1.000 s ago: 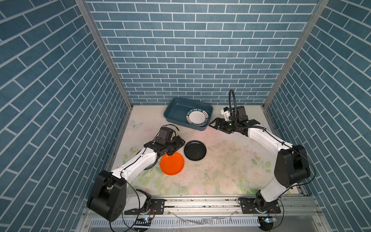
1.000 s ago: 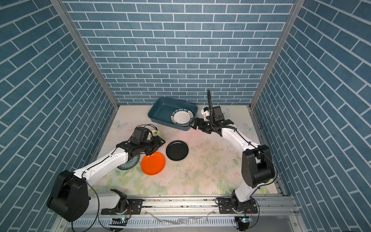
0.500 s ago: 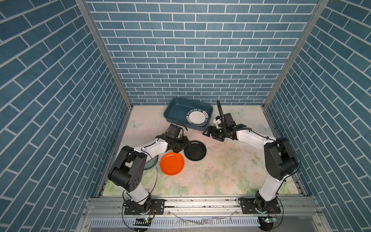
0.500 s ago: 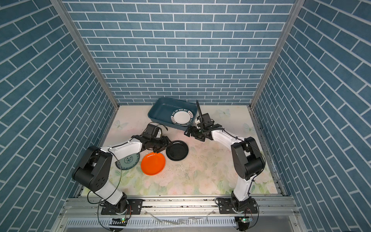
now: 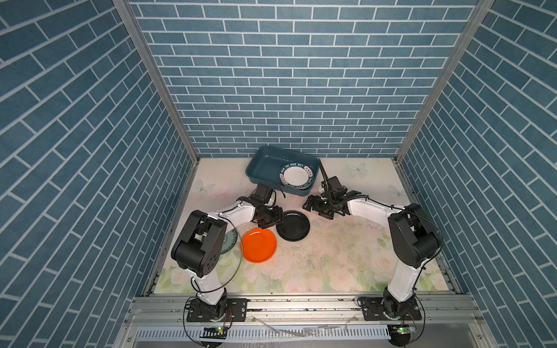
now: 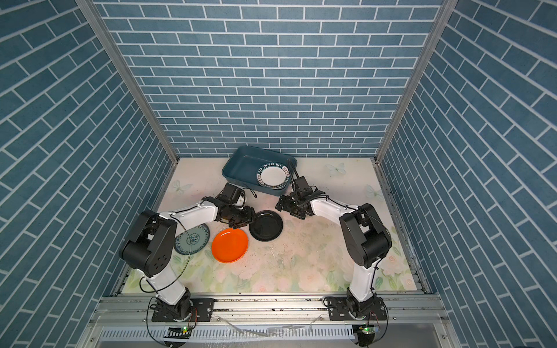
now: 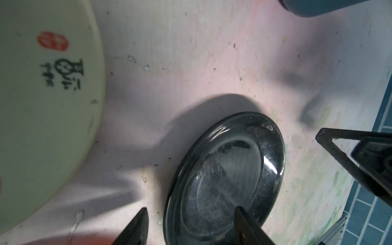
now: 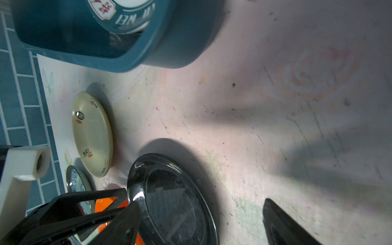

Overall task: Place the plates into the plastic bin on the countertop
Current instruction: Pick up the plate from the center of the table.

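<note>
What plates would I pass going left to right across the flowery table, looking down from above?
In a top view: teal patterned plate → orange plate → black plate.

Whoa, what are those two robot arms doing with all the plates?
They are putting plates into the bin. A white plate is already in it. The left gripper is open, with a finger on each side of the black plate rim, and looks ready to pinch it. The right gripper is open and empty, near that plate's far edge. The orange plate, teal plate and yellow plate wait on the countertop.
</note>
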